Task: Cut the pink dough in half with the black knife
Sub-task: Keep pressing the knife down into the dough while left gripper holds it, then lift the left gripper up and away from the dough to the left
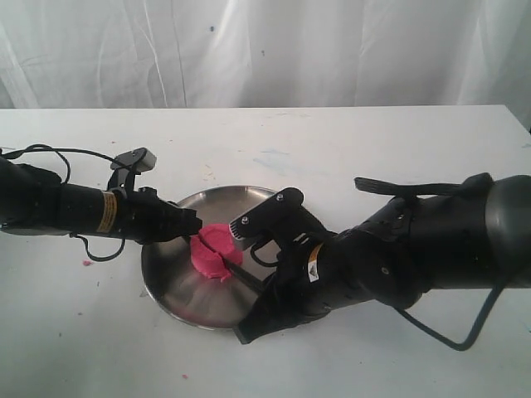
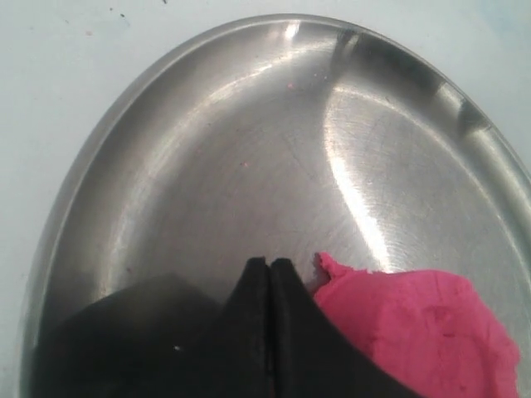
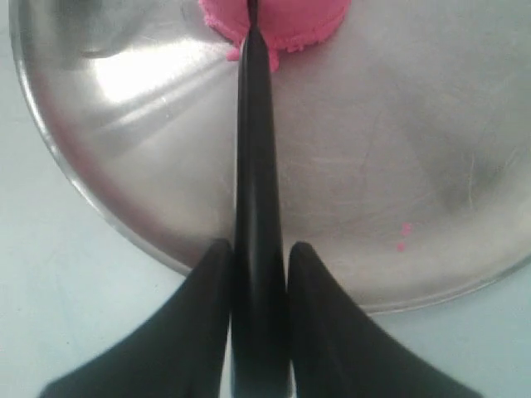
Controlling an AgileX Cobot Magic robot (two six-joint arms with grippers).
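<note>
We're in the cut itself. The pink dough (image 1: 212,252) sits near the middle of the steel plate (image 1: 178,290). The black knife (image 3: 254,149) runs in from the plate's rim and lies right across the lump. The right hand (image 3: 259,253) is clamped on the knife's handle just outside the rim, one finger pressed to each side. The exterior view shows a dark groove across the top of the dough with a lobe on either side. I can't tell whether the blade reaches the steel underneath, so I'd call it partway through, not yet two pieces.

Across the plate, the left hand (image 2: 270,267) has its fingers together with nothing between them. It is low over the plate, its tips touching or just beside the dough's flank, and it looks to be bracing the lump.

Next move, as I judge it: press the blade down to the steel and draw it along the groove, keeping it centred so the halves come out even. Two things could get in the way. The left hand's tips sit close to the blade's line, and soft dough may smear or cling rather than part.

Round about, pink crumbs (image 3: 404,235) lie on the plate near its rim. Another crumb (image 1: 86,263) lies on the white table (image 1: 373,149) beyond the plate.
</note>
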